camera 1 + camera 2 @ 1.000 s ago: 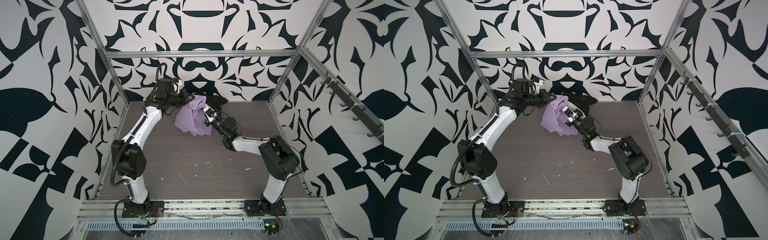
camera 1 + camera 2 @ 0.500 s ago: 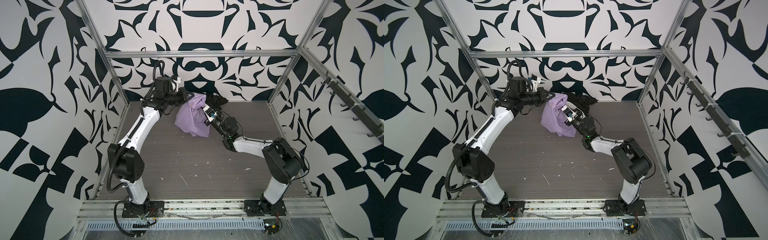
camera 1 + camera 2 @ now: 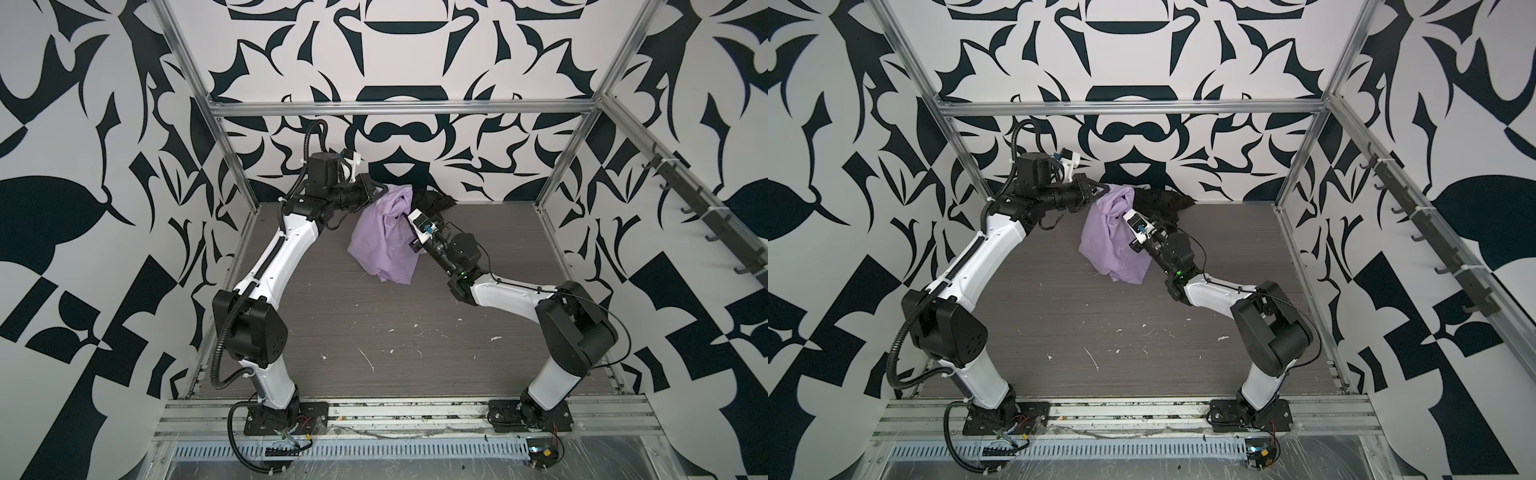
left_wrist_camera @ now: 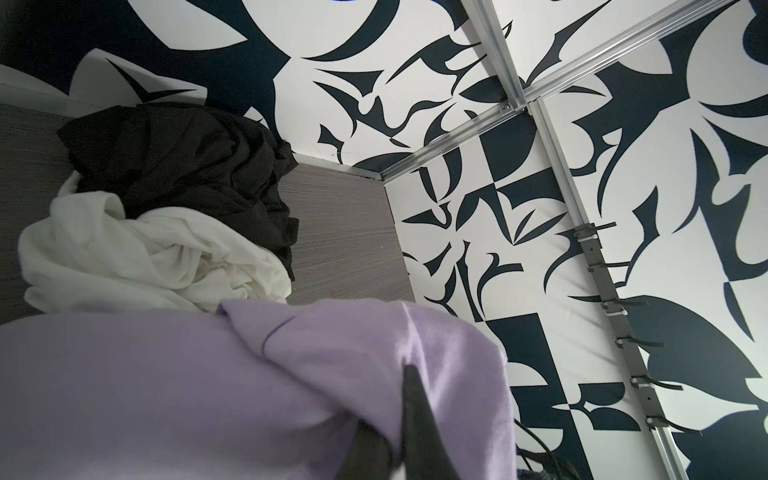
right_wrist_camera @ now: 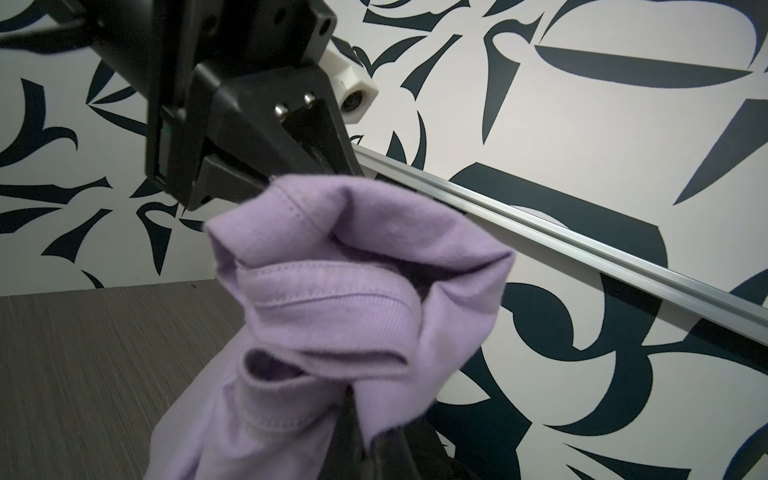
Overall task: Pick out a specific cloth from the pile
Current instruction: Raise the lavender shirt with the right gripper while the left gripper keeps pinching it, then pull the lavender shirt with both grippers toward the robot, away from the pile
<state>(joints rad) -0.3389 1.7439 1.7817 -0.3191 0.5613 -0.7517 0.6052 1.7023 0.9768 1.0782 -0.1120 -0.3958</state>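
Note:
The lavender cloth (image 3: pixel 384 239) (image 3: pixel 1113 243) is held up near the back wall, and its lower folds hang down toward the table. My left gripper (image 3: pixel 380 192) (image 4: pixel 399 374) is shut on its upper left edge. My right gripper (image 3: pixel 402 215) (image 5: pixel 353 395) is shut on a fold beside the ribbed collar (image 5: pixel 332 303). In the right wrist view the left gripper (image 5: pixel 291 166) bites the cloth (image 5: pixel 353 257) from above. What is left of the pile lies behind it: a black cloth (image 4: pixel 187 166) (image 3: pixel 432 203) on a cream-white cloth (image 4: pixel 145 253).
The patterned back wall (image 3: pixel 395 124) and its aluminium frame rail (image 3: pixel 399 109) stand close behind both grippers. A rack of hooks (image 3: pixel 698 208) lines the right wall. Small white scraps (image 3: pixel 365 359) dot the grey table toward the front.
The left arm has drawn slightly up and back, and the top of the lavender cloth has risen a little. The right gripper has hardly moved. Both stay shut on the cloth.

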